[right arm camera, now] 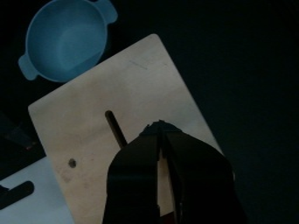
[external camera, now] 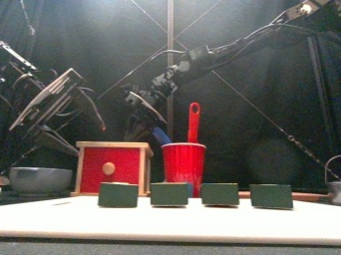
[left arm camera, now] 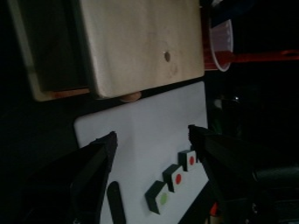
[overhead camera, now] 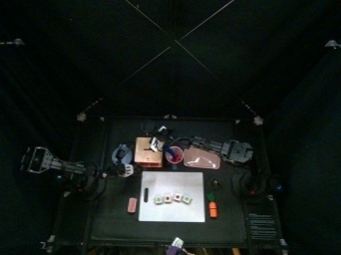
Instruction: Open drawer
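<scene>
Below, the drawer [right arm camera: 117, 131] lies under the pressed-together right gripper [right arm camera: 163, 131]; left gripper [left arm camera: 152, 149] spread.

My left pincer [left arm camera: 149, 162] stands wide open above the white mat [left arm camera: 140, 118], with clear air between its jaws. Ahead of it the drawer [left arm camera: 122, 44] blocks the way, its flat wooden top free to pass over. Beside the drawer the red cup [external camera: 182, 164] stands close, a red tool sticking up out of it, so that flank is tight. A row of green blocks [external camera: 194, 194] stands well away from the drawer's front. On its other side the blue bowl [right arm camera: 65, 39] sits close, leaving hardly any gap. My right pincer [right arm camera: 163, 131] hangs shut over the drawer's top.
</scene>
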You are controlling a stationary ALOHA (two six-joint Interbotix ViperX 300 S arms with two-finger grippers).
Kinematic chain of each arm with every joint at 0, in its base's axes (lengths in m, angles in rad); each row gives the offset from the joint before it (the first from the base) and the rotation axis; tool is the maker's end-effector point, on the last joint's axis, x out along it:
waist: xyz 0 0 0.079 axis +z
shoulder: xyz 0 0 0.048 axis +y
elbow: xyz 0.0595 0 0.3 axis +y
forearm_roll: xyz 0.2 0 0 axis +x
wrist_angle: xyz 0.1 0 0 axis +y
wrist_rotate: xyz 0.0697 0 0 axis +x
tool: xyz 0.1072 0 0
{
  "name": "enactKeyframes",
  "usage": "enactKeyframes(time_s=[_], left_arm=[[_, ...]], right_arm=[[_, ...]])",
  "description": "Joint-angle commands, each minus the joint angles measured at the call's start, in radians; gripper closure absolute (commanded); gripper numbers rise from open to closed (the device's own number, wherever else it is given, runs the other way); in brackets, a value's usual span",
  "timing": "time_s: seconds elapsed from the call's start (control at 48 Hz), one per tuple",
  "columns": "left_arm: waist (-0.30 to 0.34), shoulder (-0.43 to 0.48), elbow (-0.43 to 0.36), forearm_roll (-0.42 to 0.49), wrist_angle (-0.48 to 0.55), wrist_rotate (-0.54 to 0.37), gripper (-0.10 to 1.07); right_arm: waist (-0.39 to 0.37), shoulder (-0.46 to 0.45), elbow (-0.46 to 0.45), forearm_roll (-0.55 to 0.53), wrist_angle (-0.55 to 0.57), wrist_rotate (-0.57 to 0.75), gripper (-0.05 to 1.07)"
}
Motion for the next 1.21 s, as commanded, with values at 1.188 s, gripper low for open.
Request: enactKeyframes(time_s=[1.188], left_arm=[[0.091, 0.276, -0.172, -0.02, 0.006, 0.002, 0.38]], right_arm=[[-0.003, -0.02, 0.002, -0.026, 0.043, -0.003, 0.98]])
